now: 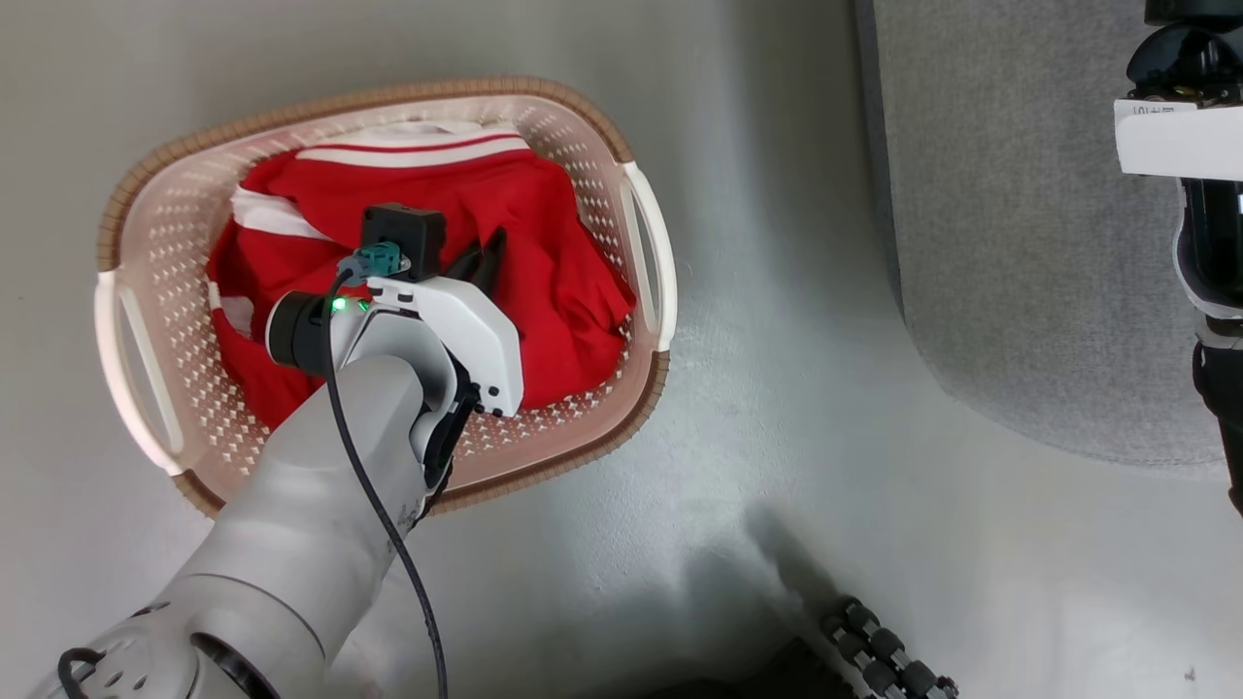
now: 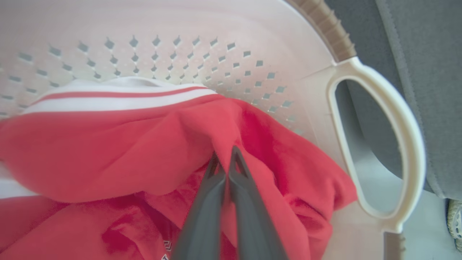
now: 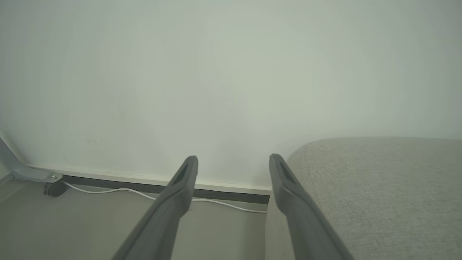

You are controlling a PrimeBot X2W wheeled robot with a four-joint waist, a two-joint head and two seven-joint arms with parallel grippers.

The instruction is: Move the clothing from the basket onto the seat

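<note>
The cream perforated basket (image 1: 388,94) with a brown rim stands on the pale floor at the left. Bright red clothing (image 1: 554,243) with white stripe trim lies heaped inside it. My left gripper (image 1: 488,254) reaches down into the heap. In the left wrist view its fingers (image 2: 223,156) are shut on a fold of the red clothing (image 2: 108,144), close to the basket wall (image 2: 180,36) and its white handle (image 2: 404,119). The grey seat (image 1: 1029,233) fills the upper right. My right gripper (image 3: 234,162) is open and holds nothing, beside the seat's corner (image 3: 379,191).
My right arm (image 1: 1199,155) hangs over the seat's right side. A dark ribbed part of my base (image 1: 884,650) shows at the bottom edge. Bare floor separates basket and seat. A wall, a baseboard and a white cable (image 3: 119,190) lie beyond the right gripper.
</note>
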